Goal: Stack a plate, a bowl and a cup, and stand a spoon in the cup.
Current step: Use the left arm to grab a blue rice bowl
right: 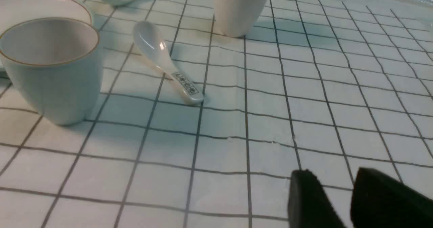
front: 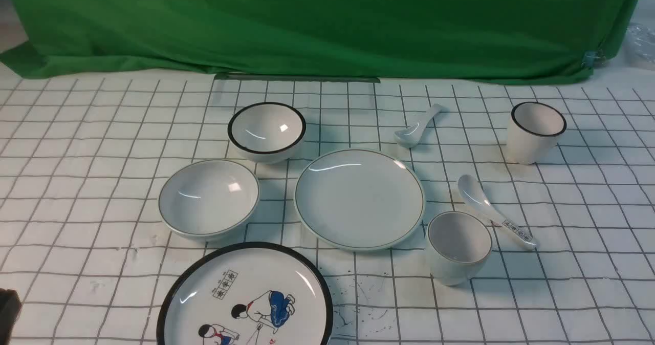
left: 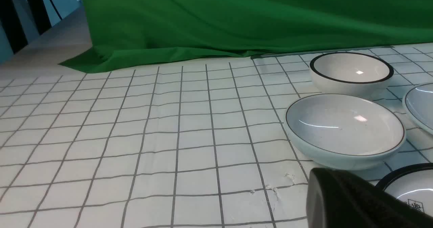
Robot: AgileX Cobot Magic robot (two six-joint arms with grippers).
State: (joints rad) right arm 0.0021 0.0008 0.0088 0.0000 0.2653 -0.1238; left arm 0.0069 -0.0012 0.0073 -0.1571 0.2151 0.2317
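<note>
The plain plate (front: 359, 199) lies mid-table. The wide shallow bowl (front: 209, 197) sits to its left and also shows in the left wrist view (left: 345, 124). The thin-rimmed cup (front: 459, 246) stands upright at the plate's near right, seen too in the right wrist view (right: 50, 69). The plain spoon (front: 417, 126) lies behind the plate. My left gripper (left: 319, 180) shows as one dark mass with no gap, empty, near the bowl's front. My right gripper (right: 333, 179) has a narrow gap between its fingers, is empty, and hovers over bare cloth to the right of the cup.
A black-rimmed bowl (front: 266, 130) sits behind the shallow bowl. A cartoon plate (front: 245, 299) lies at the front. A black-rimmed cup (front: 536, 131) stands far right. A spoon with printed characters (front: 496, 217) lies beside the thin-rimmed cup. Green cloth (front: 327, 22) hangs at the back.
</note>
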